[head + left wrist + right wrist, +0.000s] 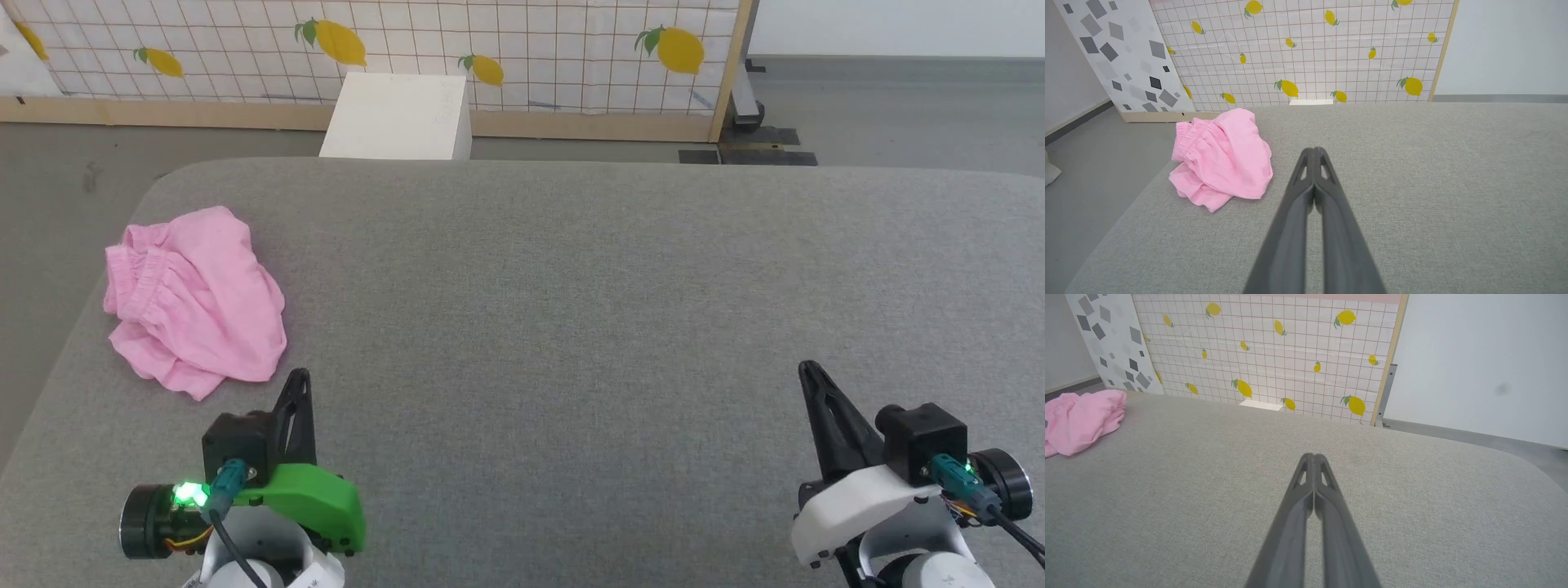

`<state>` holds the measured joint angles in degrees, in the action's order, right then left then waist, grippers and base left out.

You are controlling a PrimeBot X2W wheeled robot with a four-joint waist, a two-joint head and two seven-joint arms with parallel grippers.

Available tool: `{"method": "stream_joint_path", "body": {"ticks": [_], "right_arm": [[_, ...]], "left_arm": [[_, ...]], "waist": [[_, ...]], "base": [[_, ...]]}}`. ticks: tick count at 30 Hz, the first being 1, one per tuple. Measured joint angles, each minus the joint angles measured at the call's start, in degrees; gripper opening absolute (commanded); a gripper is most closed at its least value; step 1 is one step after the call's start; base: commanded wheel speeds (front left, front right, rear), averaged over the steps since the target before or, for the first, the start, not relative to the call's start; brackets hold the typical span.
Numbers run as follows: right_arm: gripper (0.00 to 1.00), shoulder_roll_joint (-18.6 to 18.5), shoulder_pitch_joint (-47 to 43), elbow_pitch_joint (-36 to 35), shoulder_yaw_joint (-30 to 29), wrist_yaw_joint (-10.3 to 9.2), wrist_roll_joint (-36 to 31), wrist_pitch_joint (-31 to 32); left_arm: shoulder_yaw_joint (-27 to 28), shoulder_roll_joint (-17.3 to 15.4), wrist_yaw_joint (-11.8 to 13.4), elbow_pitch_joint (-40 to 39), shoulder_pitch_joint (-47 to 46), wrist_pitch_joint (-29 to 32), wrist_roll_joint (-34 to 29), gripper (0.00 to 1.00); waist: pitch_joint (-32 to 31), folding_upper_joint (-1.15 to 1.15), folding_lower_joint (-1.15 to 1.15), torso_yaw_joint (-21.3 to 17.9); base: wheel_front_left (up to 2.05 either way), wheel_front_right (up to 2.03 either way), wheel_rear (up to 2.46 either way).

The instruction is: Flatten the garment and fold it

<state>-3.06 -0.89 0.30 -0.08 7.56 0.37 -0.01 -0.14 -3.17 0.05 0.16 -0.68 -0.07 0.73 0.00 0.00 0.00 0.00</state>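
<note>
- Broad grey woven-fabric padded surface (pixel 571 327).
- Crumpled light-pink garment (pixel 196 302) of thin fabric lies bunched near the surface's left edge, with its gathered waistband on its left side.
- Left gripper (pixel 300 377), fingers pressed together and empty, is near the garment.
- Right gripper (pixel 808 369), likewise closed on nothing, is well apart from it.

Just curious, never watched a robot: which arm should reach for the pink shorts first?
Probably the left. The left gripper sits close to the crumpled garment on the grey surface; the right gripper is far across. Both are shut, holding nothing.
</note>
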Motion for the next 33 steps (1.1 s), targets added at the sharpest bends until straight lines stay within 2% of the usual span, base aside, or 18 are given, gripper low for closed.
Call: {"method": "stream_joint_path", "body": {"ticks": [5, 6, 33], "right_arm": [[0.00, 0.00, 0.00, 0.00, 0.00, 0.00, 0.00, 0.00], [1.00, 0.00, -0.01, 0.01, 0.00, 0.01, 0.00, 0.00], [1.00, -0.04, -0.03, 0.07, -0.08, 0.00, -0.08, -0.53]], "left_arm": [[-0.01, 0.00, 0.00, 0.00, 0.00, 0.00, 0.00, 0.00], [-0.02, -0.01, 0.00, 0.00, -0.01, 0.00, 0.01, 1.00], [-0.34, -0.02, 0.01, 0.01, -0.01, -0.01, 0.35, 1.00]], "waist": [[0.00, 0.00, 0.00, 0.00], [0.00, 0.00, 0.00, 0.00], [0.16, 0.00, 0.00, -0.06]], "base": [[0.00, 0.00, 0.00], [0.00, 0.00, 0.00], [0.00, 0.00, 0.00]]}}
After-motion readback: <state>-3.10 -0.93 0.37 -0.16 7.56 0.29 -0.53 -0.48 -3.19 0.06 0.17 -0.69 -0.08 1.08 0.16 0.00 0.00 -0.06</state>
